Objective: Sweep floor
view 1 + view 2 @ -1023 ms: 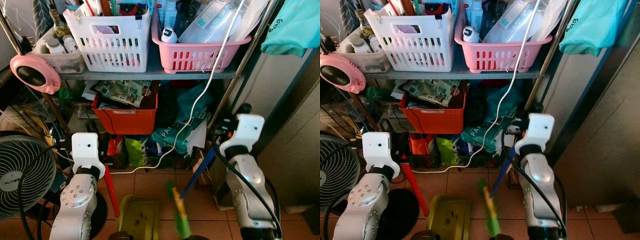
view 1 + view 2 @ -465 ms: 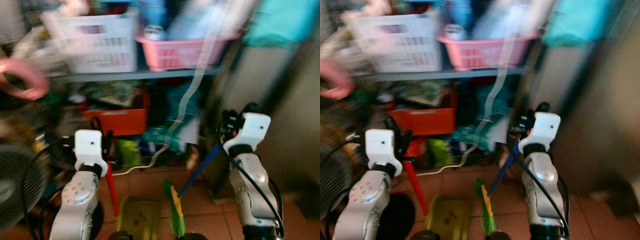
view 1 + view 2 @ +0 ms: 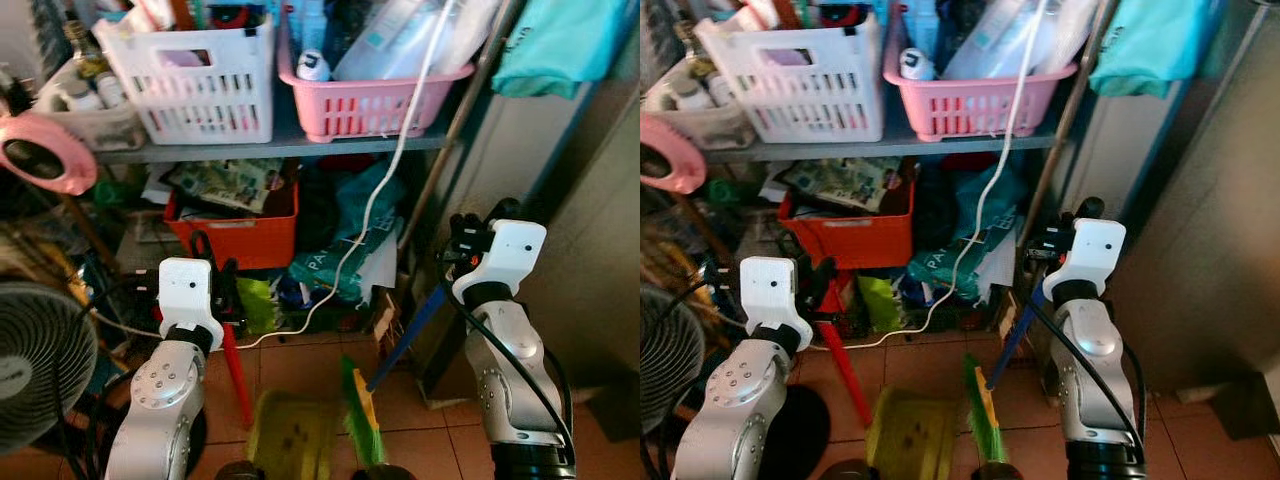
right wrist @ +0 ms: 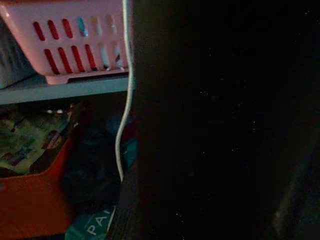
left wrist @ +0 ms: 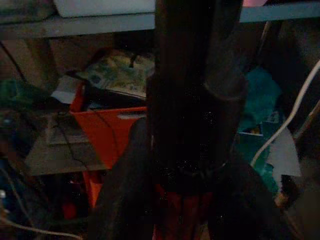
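Observation:
A yellow-green dustpan [image 3: 290, 435] rests low on the tiled floor in front of me, and its red handle [image 3: 238, 375] rises to my left gripper [image 3: 222, 292], which is shut on it. In the left wrist view the dark fingers [image 5: 135, 165] close around that red handle [image 5: 175, 215]. Just right of the dustpan is a broom with green and yellow bristles [image 3: 362, 420]. Its blue handle [image 3: 410, 335] slants up to my right gripper [image 3: 455, 255], which is shut on it. The right wrist view is very dark.
A crowded metal shelf stands directly ahead with a white basket [image 3: 195, 75], a pink basket [image 3: 370, 95] and an orange bin [image 3: 240, 235] below. A white cable [image 3: 385, 190] hangs down. A fan [image 3: 35, 365] and pink round lamp [image 3: 45, 150] are left; a grey wall [image 3: 600, 250] is right.
The camera swung and blurred, then settled turned slightly right, so the fan sits further left. Both grippers kept their hold; broom and dustpan stay together on the floor.

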`<state>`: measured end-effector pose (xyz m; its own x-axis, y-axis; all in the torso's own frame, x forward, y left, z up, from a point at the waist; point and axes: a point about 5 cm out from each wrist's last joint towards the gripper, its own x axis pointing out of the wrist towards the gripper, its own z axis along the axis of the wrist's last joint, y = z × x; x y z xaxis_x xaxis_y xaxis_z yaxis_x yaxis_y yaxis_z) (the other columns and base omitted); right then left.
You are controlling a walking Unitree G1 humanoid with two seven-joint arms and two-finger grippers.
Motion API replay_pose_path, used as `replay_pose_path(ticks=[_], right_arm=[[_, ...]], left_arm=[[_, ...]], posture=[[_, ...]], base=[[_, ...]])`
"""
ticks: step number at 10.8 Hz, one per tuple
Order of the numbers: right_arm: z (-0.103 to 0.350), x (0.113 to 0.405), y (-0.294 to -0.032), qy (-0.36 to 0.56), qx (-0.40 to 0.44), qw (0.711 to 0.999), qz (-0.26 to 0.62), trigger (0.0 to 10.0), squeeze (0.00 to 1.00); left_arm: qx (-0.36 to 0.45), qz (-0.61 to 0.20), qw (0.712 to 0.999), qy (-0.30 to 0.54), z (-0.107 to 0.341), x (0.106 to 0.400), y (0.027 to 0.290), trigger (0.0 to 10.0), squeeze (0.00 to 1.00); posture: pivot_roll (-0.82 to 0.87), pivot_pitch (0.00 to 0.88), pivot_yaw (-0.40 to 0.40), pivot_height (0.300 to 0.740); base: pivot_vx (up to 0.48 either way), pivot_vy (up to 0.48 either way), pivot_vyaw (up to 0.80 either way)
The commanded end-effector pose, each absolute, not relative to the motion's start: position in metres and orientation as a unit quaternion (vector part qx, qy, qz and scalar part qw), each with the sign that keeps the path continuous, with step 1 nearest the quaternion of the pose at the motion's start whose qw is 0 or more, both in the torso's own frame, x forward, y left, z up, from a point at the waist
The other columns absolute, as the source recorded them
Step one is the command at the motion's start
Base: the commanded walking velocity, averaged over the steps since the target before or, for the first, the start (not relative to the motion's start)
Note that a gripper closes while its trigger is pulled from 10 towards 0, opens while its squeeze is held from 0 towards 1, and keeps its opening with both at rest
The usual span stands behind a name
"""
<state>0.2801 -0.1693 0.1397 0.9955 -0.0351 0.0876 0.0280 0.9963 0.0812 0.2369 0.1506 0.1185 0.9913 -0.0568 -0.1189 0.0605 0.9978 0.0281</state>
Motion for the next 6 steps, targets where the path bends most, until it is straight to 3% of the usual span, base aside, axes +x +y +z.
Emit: replay_pose_path(ticks=[1, 6], right_arm=[[0.1445, 0.2836, -0.1663, -0.05, 0.041, 0.998, -0.01, 10.0, 0.0], [0.143, 0.2821, -0.1683, -0.042, 0.046, 0.998, -0.013, 10.0, 0.0]], left_arm=[[0.021, -0.027, 0.999, 0.026, 0.1334, 0.2422, 0.1514, 10.0, 0.0], [0.016, -0.041, 0.999, 0.03, 0.1331, 0.242, 0.1475, 10.0, 0.0]], posture=[[0.02, 0.0, 0.016, 0.74], [0.01, 0.008, 0.025, 0.74]], base=[[0.0, 0.0, 0.0], [0.0, 0.0, -0.1]])
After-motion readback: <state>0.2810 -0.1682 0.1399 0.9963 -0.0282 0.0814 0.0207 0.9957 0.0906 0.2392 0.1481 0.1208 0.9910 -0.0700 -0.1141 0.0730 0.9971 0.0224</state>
